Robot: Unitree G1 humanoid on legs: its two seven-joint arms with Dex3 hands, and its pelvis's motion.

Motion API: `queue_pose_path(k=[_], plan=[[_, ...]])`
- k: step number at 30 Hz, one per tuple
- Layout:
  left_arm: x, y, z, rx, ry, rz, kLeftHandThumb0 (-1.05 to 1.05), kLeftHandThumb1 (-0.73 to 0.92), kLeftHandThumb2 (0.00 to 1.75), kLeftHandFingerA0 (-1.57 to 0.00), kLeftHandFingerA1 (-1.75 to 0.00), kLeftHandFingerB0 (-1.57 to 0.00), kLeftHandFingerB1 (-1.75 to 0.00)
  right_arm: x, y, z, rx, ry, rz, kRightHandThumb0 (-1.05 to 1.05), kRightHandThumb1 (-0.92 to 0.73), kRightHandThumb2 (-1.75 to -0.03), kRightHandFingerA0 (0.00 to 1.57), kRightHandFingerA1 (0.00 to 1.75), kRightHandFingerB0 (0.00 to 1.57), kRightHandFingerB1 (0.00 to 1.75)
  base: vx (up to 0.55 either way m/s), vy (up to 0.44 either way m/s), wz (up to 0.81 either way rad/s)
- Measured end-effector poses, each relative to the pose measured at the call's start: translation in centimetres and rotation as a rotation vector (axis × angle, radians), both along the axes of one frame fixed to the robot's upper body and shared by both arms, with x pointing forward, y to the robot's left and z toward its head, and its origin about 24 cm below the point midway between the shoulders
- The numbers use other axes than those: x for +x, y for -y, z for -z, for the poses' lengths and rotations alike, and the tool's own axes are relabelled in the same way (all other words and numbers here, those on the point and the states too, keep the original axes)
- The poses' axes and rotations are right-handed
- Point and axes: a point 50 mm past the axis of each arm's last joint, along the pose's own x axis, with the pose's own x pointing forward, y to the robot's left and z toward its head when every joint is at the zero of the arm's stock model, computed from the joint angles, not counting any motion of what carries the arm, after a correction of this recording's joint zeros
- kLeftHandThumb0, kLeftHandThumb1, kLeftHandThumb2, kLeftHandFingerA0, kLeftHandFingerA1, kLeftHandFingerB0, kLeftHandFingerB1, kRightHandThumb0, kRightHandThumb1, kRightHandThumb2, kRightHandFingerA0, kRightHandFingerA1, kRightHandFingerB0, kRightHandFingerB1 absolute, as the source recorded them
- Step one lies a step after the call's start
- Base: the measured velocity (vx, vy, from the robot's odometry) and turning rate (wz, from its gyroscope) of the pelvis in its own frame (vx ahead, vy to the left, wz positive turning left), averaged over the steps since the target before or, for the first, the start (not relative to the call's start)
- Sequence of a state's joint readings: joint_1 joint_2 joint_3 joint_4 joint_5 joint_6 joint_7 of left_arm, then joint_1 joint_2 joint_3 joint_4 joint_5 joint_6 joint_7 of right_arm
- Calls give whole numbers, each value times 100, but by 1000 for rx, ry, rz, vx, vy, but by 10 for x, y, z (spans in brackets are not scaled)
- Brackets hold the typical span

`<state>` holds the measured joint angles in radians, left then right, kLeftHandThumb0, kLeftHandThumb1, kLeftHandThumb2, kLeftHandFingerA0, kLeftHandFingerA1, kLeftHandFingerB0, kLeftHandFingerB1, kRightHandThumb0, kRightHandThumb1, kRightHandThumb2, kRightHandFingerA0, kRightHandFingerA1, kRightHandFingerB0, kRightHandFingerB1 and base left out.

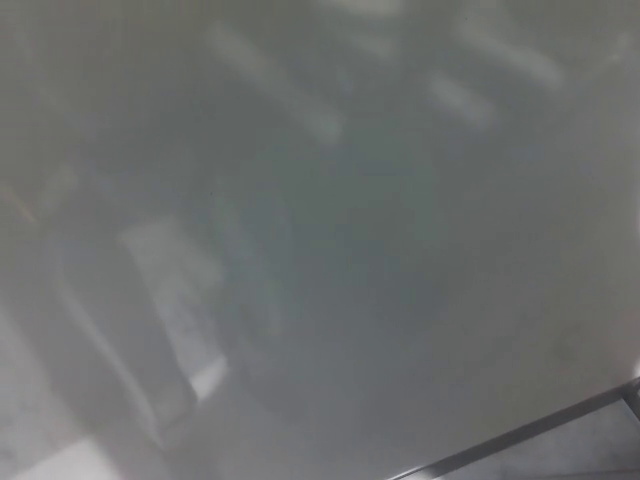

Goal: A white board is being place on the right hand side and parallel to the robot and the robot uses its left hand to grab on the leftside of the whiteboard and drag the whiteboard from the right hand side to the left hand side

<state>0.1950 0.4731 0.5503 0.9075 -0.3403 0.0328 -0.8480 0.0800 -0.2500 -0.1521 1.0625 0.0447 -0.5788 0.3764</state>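
Note:
The whiteboard (330, 230) fills nearly the whole head view as a glossy grey-white surface with faint blurred reflections of the room. Its dark metal frame edge (520, 435) runs diagonally across the bottom right corner. Neither of my hands nor any arm shows in the picture.
Beyond the frame edge, a small patch of grey floor (590, 450) shows in the bottom right corner. Everything else is hidden by the board's surface.

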Motion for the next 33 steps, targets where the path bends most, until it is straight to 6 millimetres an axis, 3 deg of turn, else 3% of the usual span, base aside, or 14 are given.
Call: queue_pose_path(k=[2,3,5,6,8,10,12,14,18,19,25,30,31,33], plan=[[-7,8,9,3,-42,18,-84,72,95,0,-3,0,0,-2,1,0,-2,-2,3,-51,-78,-82,81,99,29,68,0,0,0],[-10,11,12,14,-63,35,-64,57,76,-11,-30,0,0,-2,1,0,-4,-3,4,-51,-78,-82,81,99,29,68,0,0,0],[-17,16,19,50,-132,73,-64,66,60,-26,-32,0,0,-4,2,1,-5,-8,8,-51,-78,-82,82,99,29,68,0,0,0],[-19,17,22,59,-155,77,-70,55,82,-36,-48,0,0,-5,2,1,-5,-11,8,-51,-78,-82,80,99,28,70,0,0,0],[-25,19,27,78,-198,84,-68,59,58,-49,-37,0,-3,-8,3,2,-8,-18,10,-52,-77,-83,80,101,27,70,0,0,0],[-28,21,31,110,-237,110,-70,50,82,-55,-62,0,-3,-11,4,3,-10,-23,11,-51,-76,-84,82,100,29,69,0,0,0],[-30,24,34,131,-268,133,-65,59,58,-52,-52,0,-7,-12,5,3,-9,-26,12,-50,-76,-83,82,100,29,69,0,0,0],[-30,27,37,155,-299,166,-73,53,83,-45,-58,0,-2,-14,6,3,-5,-28,15,-53,-76,-83,83,101,28,69,0,0,0],[-30,32,44,186,-359,220,-61,59,58,-47,-70,0,-9,-15,6,3,-4,-28,12,-52,-77,-81,82,99,27,68,0,0,0],[-30,33,45,197,-372,235,-65,49,81,-37,-54,0,-7,-15,6,3,-5,-28,10,-51,-76,-82,82,99,28,68,0,0,0],[-25,36,48,239,-400,295,-67,49,82,-20,-46,0,-12,-13,6,3,-5,-28,9,-53,-74,-84,81,100,28,70,0,0,0],[-22,37,48,279,-409,335,-62,60,58,-17,-30,0,-14,-11,6,2,-5,-22,7,-56,-75,-82,80,100,27,71,0,0,0],[-22,37,48,283,-407,335,-68,50,83,-17,-44,0,-13,-10,6,2,-5,-20,7,-54,-74,-82,78,100,27,71,0,0,0],[-22,36,48,289,-407,338,-68,50,83,-18,-44,0,-13,-9,6,2,-6,-19,6,-54,-73,-82,79,101,27,71,0,0,0]])
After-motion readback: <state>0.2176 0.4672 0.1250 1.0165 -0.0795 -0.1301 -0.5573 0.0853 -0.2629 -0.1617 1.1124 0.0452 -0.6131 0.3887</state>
